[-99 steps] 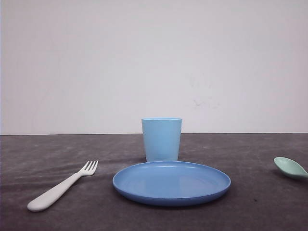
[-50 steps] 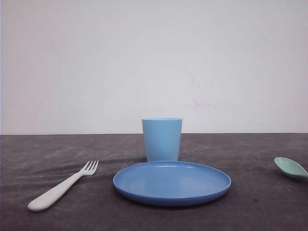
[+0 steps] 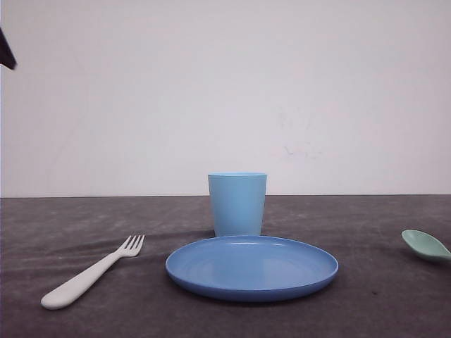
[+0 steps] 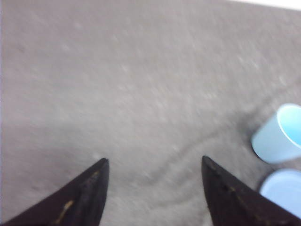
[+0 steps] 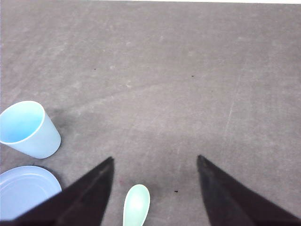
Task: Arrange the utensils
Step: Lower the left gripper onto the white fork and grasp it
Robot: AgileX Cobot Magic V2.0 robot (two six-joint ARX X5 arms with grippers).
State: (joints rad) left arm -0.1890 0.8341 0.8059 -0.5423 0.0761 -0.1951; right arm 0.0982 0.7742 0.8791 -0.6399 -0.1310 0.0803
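Note:
A white fork (image 3: pixel 90 274) lies on the dark table, left of the plate, tines pointing toward the cup. At the right edge of the front view rests the bowl of a mint-green spoon (image 3: pixel 425 246). My right gripper (image 5: pixel 155 160) hangs open above the table, and the spoon (image 5: pixel 137 205) lies between its two dark fingers, nearer one of them. In the blurred left wrist view my left gripper (image 4: pixel 154 161) is open over bare table with nothing between its fingers. A dark bit of the left arm (image 3: pixel 6 51) shows at the upper left edge of the front view.
A light blue cup (image 3: pixel 237 203) stands upright at the table's middle, with a blue round plate (image 3: pixel 251 267) just in front of it. Both wrist views show the cup (image 4: pixel 279 135) (image 5: pixel 28 129) and the plate (image 4: pixel 282 186) (image 5: pixel 27 188). A white wall rises behind the table.
A dark part of the left arm has come into the upper left corner of the front view. Fork, spoon, cup and plate have not moved.

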